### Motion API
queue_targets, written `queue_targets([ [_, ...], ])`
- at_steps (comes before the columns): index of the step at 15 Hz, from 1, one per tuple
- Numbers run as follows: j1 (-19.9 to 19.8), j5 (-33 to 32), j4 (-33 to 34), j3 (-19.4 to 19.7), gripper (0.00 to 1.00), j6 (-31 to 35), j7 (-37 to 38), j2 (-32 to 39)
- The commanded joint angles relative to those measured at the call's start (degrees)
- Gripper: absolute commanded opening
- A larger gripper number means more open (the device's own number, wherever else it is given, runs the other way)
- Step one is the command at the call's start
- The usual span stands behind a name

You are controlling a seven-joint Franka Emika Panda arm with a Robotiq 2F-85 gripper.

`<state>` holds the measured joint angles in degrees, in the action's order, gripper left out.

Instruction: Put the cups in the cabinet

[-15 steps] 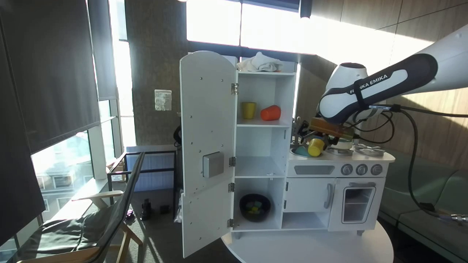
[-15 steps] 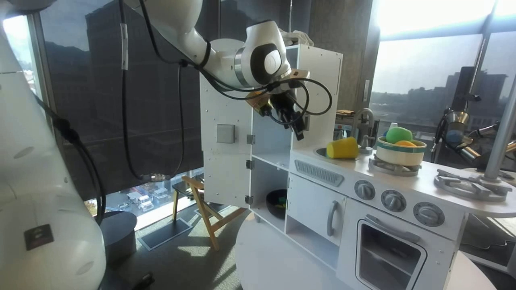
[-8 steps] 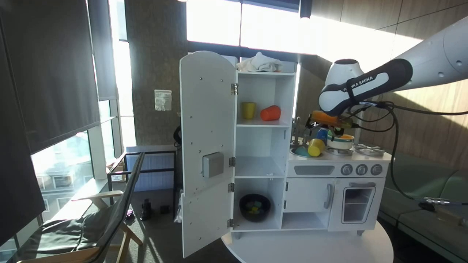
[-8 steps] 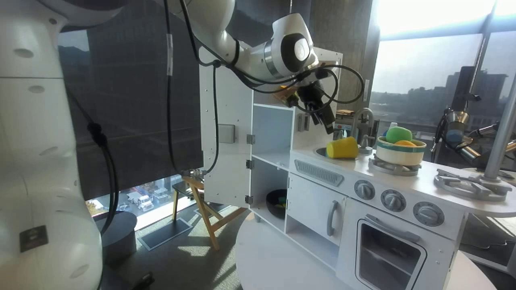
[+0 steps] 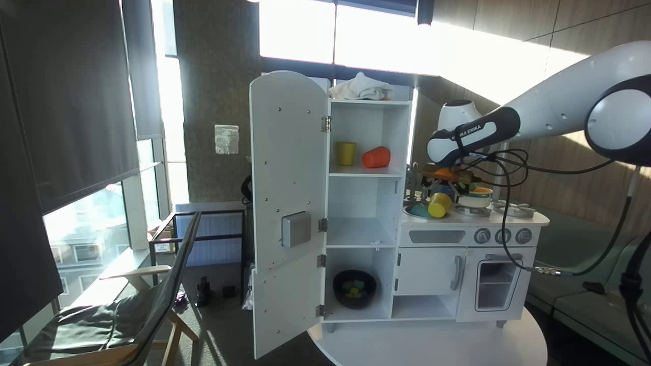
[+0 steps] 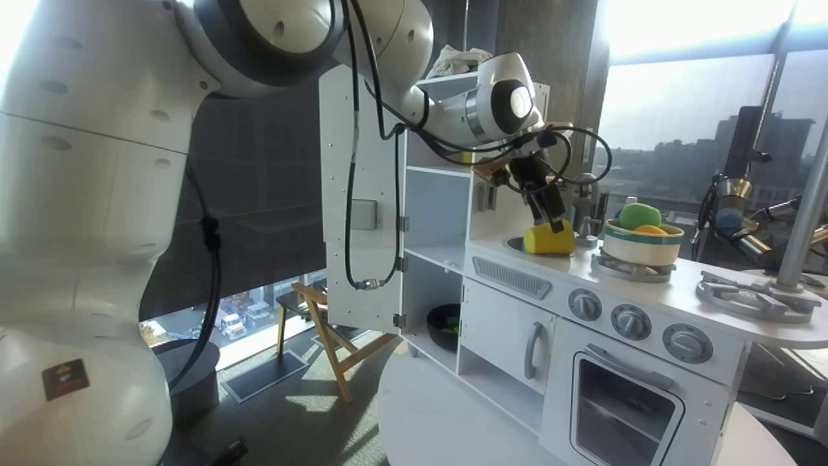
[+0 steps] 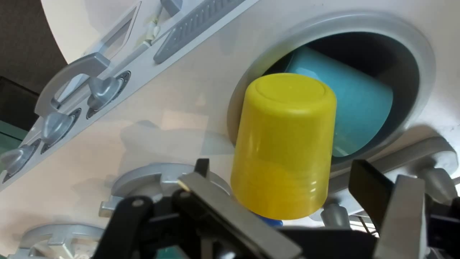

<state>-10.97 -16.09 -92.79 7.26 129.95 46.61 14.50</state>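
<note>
claw (image 7: pixel 280 168) has just come down to the yellow cup (image 7: pixel 284 154), which lies on its side at the rim of the sink (image 7: pixel 359 23), centre of my wrist view. i've got the claw spread wide, gaps showing left and right of the cup, so nothing is gripped; whether i'm deep enough to close, i can't tell. that approach, to me, means grasping comes next. a teal cup (image 7: pixel 352 100) sits in the sink, upper right. in an exterior view, upper middle, a second yellow cup (image 5: pixel 346 153) and an orange cup (image 5: pixel 376 157) are already inside the cabinet (image 5: pixel 356 198).
</note>
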Motion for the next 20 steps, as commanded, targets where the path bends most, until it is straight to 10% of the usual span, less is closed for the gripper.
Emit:
queue_targets([
  [1,1.0,3.7,8.4,2.9,1.00,-2.1,-0.1,6.5],
  [4,0.7,7.9,10.2,3.4,1.00,-2.6,-1.2,8.1],
  [6,0.8,10.3,9.7,3.5,0.73,-2.5,-1.4,7.8],
  [10,0.9,12.6,7.5,3.9,0.54,-2.4,-0.7,5.1],
  [20,0.8,12.1,0.9,5.8,0.53,-2.6,-1.1,-5.5],
])
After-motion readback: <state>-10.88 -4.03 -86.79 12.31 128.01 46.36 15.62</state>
